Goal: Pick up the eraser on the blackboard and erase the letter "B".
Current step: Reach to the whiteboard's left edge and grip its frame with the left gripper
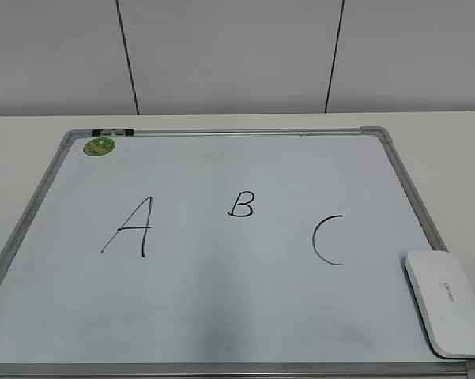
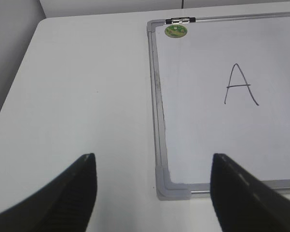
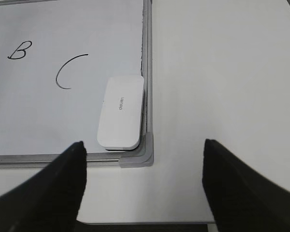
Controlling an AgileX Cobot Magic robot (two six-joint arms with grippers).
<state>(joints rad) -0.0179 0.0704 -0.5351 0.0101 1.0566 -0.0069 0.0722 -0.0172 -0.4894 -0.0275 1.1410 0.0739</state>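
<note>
The white eraser [image 1: 447, 302] lies flat on the blackboard [image 1: 221, 316] at its near right corner; it also shows in the right wrist view [image 3: 121, 112]. The small black letter "B" [image 1: 241, 204] sits at the board's middle, between a taller "A" [image 1: 131, 226] and a curved "C" [image 1: 327, 240]. My right gripper [image 3: 144, 147] is open and empty, hovering over the table just in front of the eraser's corner. My left gripper [image 2: 153, 159] is open and empty above the board's near left corner [image 2: 171, 186]. Neither gripper shows in the exterior view.
A round green magnet [image 1: 99, 146] and a small black-and-silver clip [image 1: 112, 132] sit at the board's far left corner. White table [image 2: 87, 96] surrounds the board on both sides. A grey panelled wall [image 1: 237, 55] stands behind.
</note>
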